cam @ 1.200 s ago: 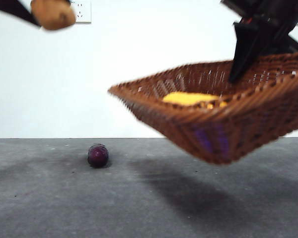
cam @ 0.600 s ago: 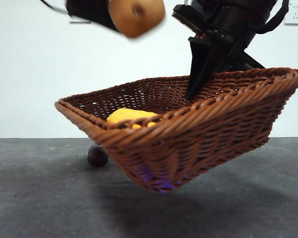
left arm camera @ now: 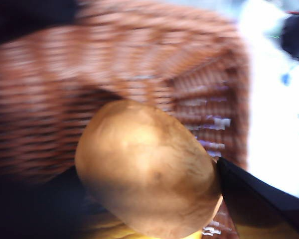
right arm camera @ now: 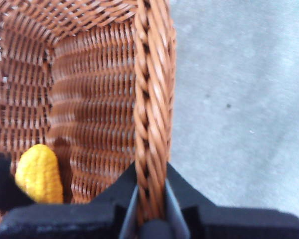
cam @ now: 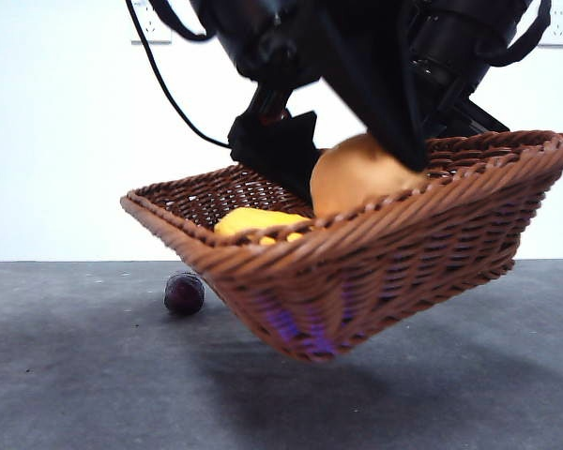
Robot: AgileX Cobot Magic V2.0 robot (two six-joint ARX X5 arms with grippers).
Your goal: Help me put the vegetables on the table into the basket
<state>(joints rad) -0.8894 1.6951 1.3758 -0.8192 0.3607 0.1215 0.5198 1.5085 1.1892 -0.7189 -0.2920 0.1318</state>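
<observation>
The front camera sits low, level across the surface (cam: pixel 75 375), close under the basket (cam: pixel 385 272); each wrist camera looks close along its claw into that basket, all three sharing its yellow piece (right arm camera: pixel 38 174).

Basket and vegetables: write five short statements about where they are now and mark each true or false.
1. The basket rests flat on the table. False: it hangs tilted above it, its rim pinched by the right end effector.
2. The left end effector holds the brown-orange vegetable over the basket's inside. True.
3. The yellow vegetable lies inside the basket. True.
4. The purple vegetable is in the basket too. False: it sits on the table, beside the basket.
5. The right end effector is open and away from the basket. False: it is shut on the rim.
</observation>
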